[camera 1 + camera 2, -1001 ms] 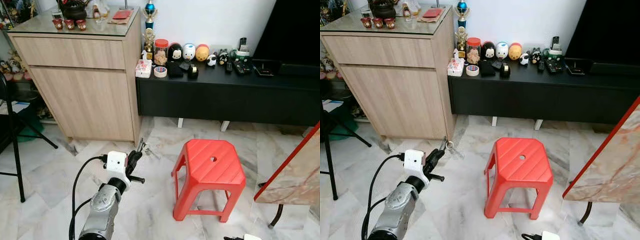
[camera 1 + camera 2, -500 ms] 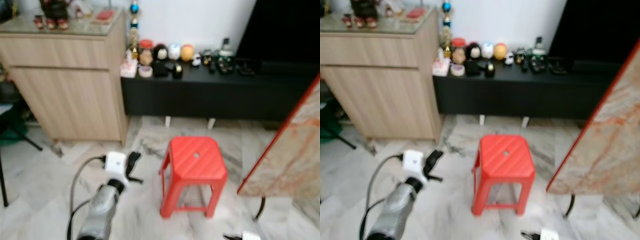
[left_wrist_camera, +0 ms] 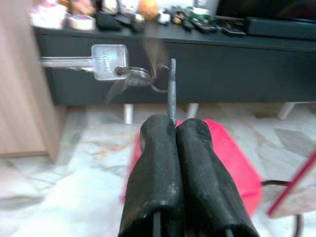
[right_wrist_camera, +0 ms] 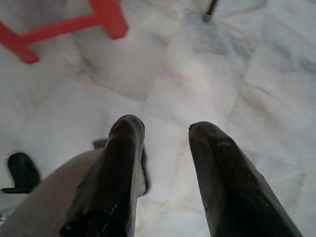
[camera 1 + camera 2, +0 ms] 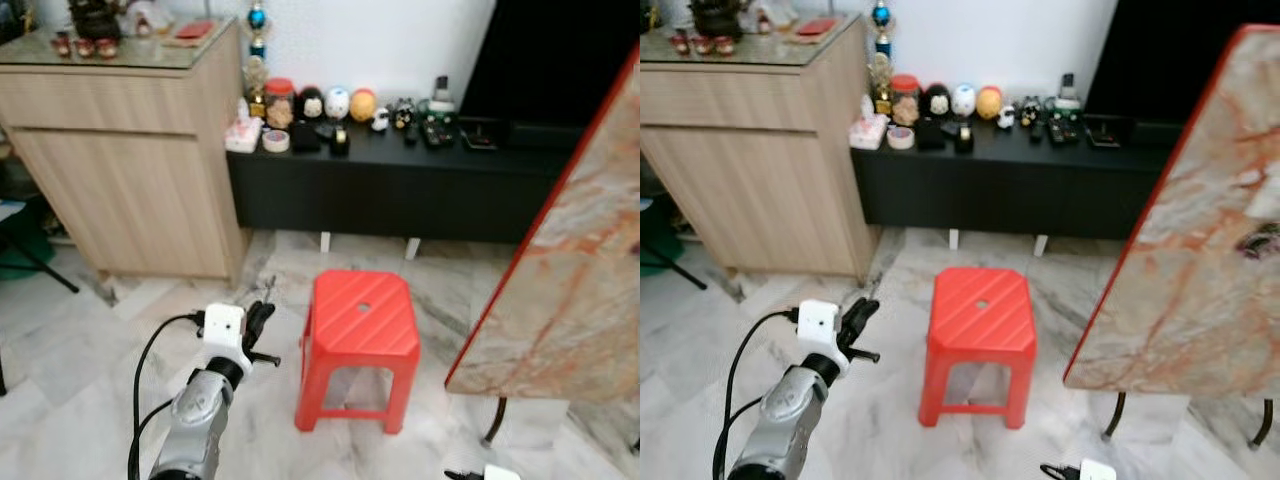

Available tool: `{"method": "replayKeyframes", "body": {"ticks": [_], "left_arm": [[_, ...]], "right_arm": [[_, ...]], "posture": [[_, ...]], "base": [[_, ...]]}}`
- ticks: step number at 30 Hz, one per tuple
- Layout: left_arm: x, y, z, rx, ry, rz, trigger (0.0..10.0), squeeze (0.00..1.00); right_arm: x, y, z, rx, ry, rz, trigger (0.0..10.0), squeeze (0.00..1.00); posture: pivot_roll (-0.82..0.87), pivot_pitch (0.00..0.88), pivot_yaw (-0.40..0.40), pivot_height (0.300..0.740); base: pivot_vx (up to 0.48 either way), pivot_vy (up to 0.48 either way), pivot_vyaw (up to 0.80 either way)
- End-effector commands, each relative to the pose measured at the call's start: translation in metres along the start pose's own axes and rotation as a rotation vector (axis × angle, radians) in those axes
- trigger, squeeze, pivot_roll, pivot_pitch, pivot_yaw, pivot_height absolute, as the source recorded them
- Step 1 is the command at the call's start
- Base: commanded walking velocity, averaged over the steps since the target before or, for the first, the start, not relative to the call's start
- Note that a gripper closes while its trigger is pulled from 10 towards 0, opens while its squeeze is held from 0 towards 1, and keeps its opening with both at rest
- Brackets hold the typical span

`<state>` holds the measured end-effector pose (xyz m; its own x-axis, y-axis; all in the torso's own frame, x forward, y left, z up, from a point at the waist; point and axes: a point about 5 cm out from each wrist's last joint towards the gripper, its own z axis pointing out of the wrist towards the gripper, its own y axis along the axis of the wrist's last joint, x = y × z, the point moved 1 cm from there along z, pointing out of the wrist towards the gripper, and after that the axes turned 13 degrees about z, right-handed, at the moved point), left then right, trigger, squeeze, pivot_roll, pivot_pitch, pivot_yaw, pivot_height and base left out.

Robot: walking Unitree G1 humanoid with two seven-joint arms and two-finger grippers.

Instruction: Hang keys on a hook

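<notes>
The left gripper [image 3: 170, 129] is pinching the keys [image 3: 109, 64] between closed fingers, raised over the floor with a silver key jutting sideways past the tips; its stamped lettering is too blurred to read. Just beyond is standing a red stool [image 5: 357, 332], now nearer centre since the camera has swung. The right gripper [image 4: 165, 129] is hanging low, fingers spread.

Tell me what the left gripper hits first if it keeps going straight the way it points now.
Probably the black cabinet. The left gripper, shut on the keys, points over the red stool toward the cabinet's front. It would likely pass above the stool, though depth is hard to judge.
</notes>
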<state>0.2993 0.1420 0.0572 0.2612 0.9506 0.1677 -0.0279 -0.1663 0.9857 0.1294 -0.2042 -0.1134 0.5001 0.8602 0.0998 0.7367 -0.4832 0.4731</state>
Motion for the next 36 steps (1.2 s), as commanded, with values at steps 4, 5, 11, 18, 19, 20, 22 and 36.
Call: {"method": "replayKeyframes", "body": {"ticks": [4, 5, 11, 18, 19, 20, 22, 36], "left_arm": [[-0.0049, 0.0041, 0.0028, -0.018, -0.020, 0.006, 10.0, 0.00], [-0.0049, 0.0041, 0.0028, -0.018, -0.020, 0.006, 10.0, 0.00], [-0.0047, 0.0043, 0.0027, -0.019, -0.017, 0.005, 10.0, 0.00], [-0.0054, 0.0047, 0.0031, -0.021, -0.019, 0.003, 10.0, 0.00], [-0.0056, 0.0048, 0.0032, -0.021, -0.020, 0.003, 10.0, 0.00], [-0.0060, 0.0050, 0.0035, -0.022, -0.021, 0.002, 10.0, 0.00], [-0.0064, 0.0050, 0.0035, -0.023, -0.022, 0.001, 10.0, 0.00], [-0.0100, 0.0050, 0.0043, -0.025, -0.043, 0.002, 10.0, 0.00]], "right_arm": [[-0.0033, 0.0038, 0.0004, -0.008, -0.016, 0.003, 10.0, 0.00], [-0.0033, 0.0037, 0.0004, -0.006, -0.016, 0.002, 10.0, 0.00], [-0.0030, 0.0036, 0.0005, -0.001, -0.010, -0.009, 10.0, 0.00], [-0.0032, 0.0040, 0.0005, -0.004, -0.014, -0.017, 10.0, 0.00], [-0.0033, 0.0040, 0.0005, -0.004, -0.014, -0.018, 10.0, 0.00], [-0.0033, 0.0039, 0.0005, -0.004, -0.014, -0.017, 10.0, 0.00], [-0.0033, 0.0037, 0.0005, -0.003, -0.013, -0.016, 10.0, 0.00], [-0.0029, 0.0025, 0.0001, -0.007, -0.005, -0.002, 10.0, 0.00]], "posture": [[0.01, 0.000, -0.080, 0.740], [0.01, 0.000, -0.080, 0.740], [0.01, 0.000, -0.080, 0.740], [0.01, 0.000, -0.080, 0.740], [0.01, 0.000, -0.079, 0.740], [0.01, 0.000, -0.079, 0.740], [0.01, 0.000, -0.076, 0.740], [0.00, 0.000, -0.070, 0.740]], "base": [[0.000, -0.343, 0.00], [0.000, -0.345, -0.48], [0.000, -0.342, -0.73], [0.000, -0.344, -0.44], [0.000, -0.341, 0.00], [0.000, -0.345, 0.00], [0.000, -0.343, 0.00], [0.000, -0.344, 0.00]]}}
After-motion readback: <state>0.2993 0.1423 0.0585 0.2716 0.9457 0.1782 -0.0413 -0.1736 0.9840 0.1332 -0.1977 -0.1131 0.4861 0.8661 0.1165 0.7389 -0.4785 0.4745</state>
